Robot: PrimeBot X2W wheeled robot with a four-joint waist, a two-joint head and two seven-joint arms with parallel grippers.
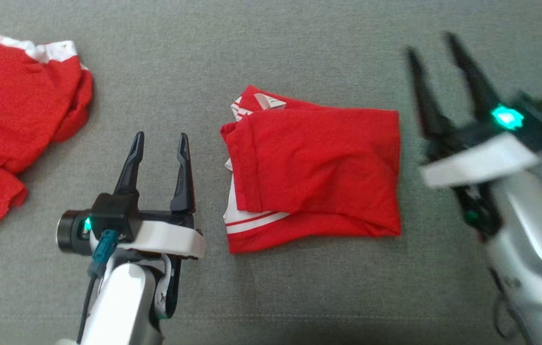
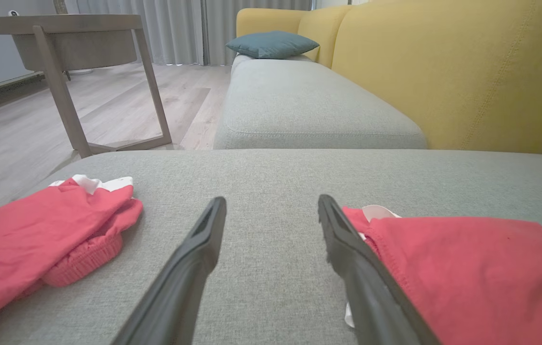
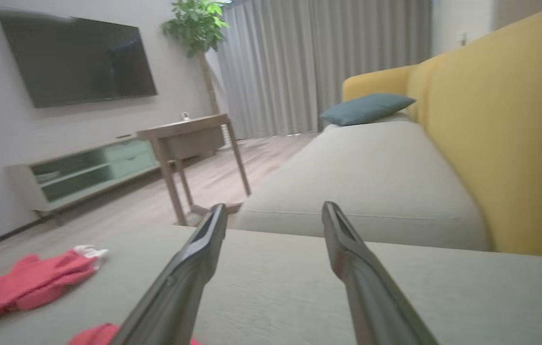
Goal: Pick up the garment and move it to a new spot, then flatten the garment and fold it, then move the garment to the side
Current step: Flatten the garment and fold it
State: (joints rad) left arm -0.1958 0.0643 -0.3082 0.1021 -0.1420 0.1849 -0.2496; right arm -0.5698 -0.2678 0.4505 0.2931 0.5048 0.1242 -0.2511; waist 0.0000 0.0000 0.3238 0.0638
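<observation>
I work over the grey sofa seat (image 1: 299,297), a broad, soft surface with room to lay cloth flat. The red garment with white stripes (image 1: 319,167) lies at its middle, folded into a compact rectangle, with the neck label and striped trim peeking out at its left edge. I judge the fold done, with only the move to the side left. A second red garment (image 1: 17,124) sits crumpled at the far left of the seat, well apart, so I reckon that side is partly taken. My left gripper (image 1: 162,139) hovers just beside the folded garment's left edge, fingers spread and holding nothing, well placed to pinch that edge. My right gripper (image 1: 431,45), blurred, hangs off the garment's right edge, apart from it, its fingers likewise spread and empty.
</observation>
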